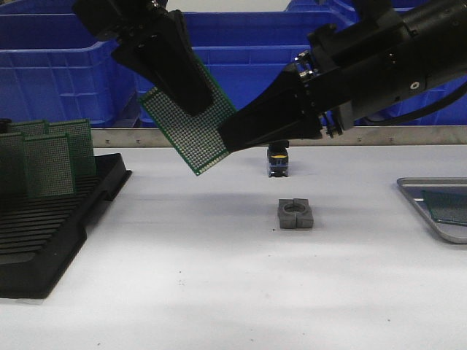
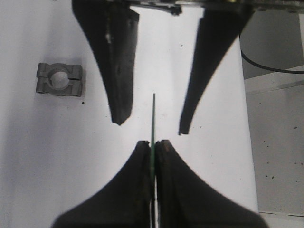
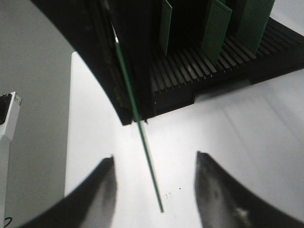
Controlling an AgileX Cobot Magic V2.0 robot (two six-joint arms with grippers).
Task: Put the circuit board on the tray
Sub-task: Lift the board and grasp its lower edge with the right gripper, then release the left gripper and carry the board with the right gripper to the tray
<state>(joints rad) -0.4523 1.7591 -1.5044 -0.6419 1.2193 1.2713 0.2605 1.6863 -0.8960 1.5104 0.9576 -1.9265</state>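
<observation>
Clearly mid-handover: the left gripper pinches the green perforated circuit board aloft, tilted; the right gripper straddles its edge, jaws apart. Better to clamp squarely before release, then carry to the grey metal tray.

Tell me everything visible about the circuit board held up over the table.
The circuit board is a thin green perforated rectangle, its face a fine grid of holes. It hangs tilted in the air above the white table, one corner pointing down. The left pincer is shut on its upper part. The right pincer is open, one finger on each side of the board's lower edge, neither visibly touching it.
</observation>
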